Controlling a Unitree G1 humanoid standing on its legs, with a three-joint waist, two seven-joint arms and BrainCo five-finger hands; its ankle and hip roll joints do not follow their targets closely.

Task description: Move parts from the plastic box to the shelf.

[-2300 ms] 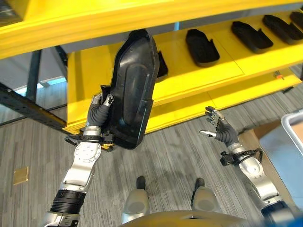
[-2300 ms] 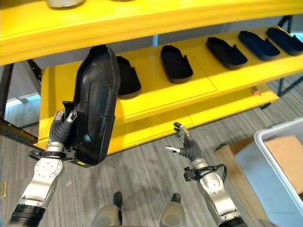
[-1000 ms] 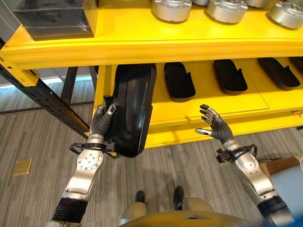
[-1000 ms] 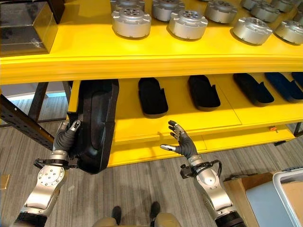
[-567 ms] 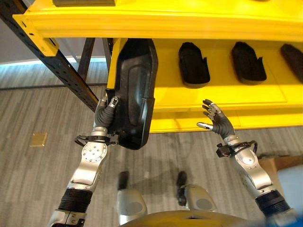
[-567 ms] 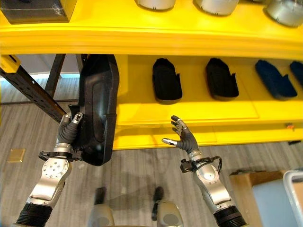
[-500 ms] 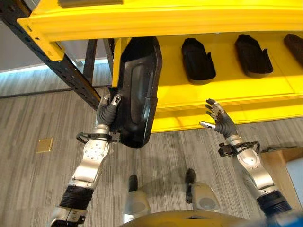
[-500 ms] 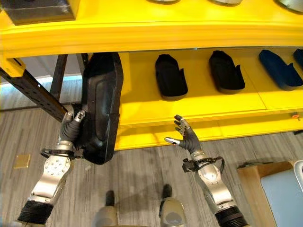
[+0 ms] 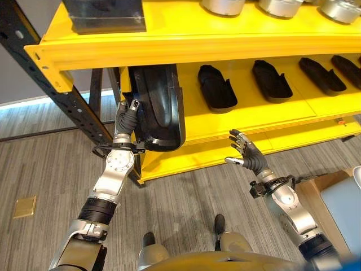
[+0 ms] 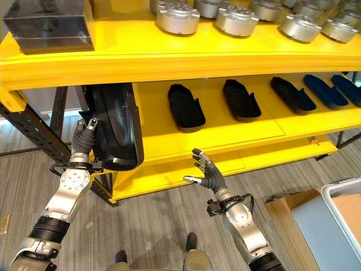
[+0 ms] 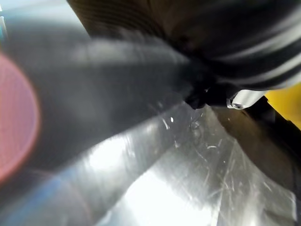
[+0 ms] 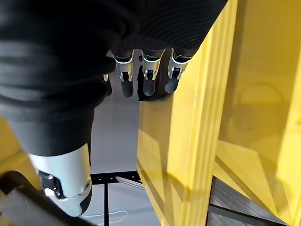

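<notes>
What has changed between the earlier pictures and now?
The left hand has carried the large black part forward: earlier it was in front of the yellow shelf, now its upper end is in the lower level, at the left end. Its fingers are still curled round the part. The right hand stays open and empty, before the shelf.

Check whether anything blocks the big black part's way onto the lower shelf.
Nothing visible does. The left hand holds the large black part on edge at the lower shelf's left end, already partly under the upper shelf. The nearest small black part lies further right. The right hand hangs open in front of the shelf.
</notes>
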